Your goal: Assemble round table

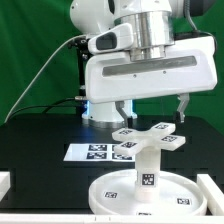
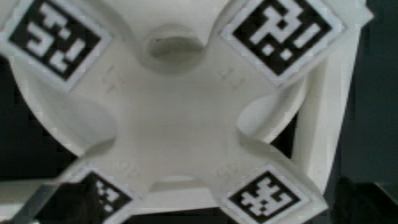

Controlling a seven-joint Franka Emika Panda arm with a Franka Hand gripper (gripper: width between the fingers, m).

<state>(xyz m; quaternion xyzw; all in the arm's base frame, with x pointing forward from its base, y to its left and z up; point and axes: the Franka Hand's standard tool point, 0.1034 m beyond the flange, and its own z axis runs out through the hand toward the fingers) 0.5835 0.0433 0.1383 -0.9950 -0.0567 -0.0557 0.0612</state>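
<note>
While the large rimmed round disc of white plastic [image 1: 130, 193] lies flat at the near edge of the black table [image 1: 40, 140], the thick white cylindrical leg [image 1: 149, 168] is seen standing upright on its middle, so that the long axis of the assembly runs vertically. A small black-and-white square tag is carried on the side of the leg, and others are seen on the disc. On top of the leg the white cross-shaped foot piece [image 1: 148, 137] [image 2: 169, 110] is set level, its four tagged arms spread outward horizontally.

Above the cross, the two-finger gripper [image 1: 150, 112] is held with its dark fingers [image 1: 183, 107] spread apart, one on each side of the cross and touching nothing that can be made out. Behind the assembly, the flat white marker board [image 1: 92, 153] is laid on the table, and a green backdrop is seen beyond the arm.

Only in the exterior view is the leg shown. In the wrist view the cross is seen from straight above, filling the picture, with a round hole near its centre and a tag at each arm end; the tags are cut off by the picture's edges and are blurred. The near rim of the disc is cut off in the exterior view.
</note>
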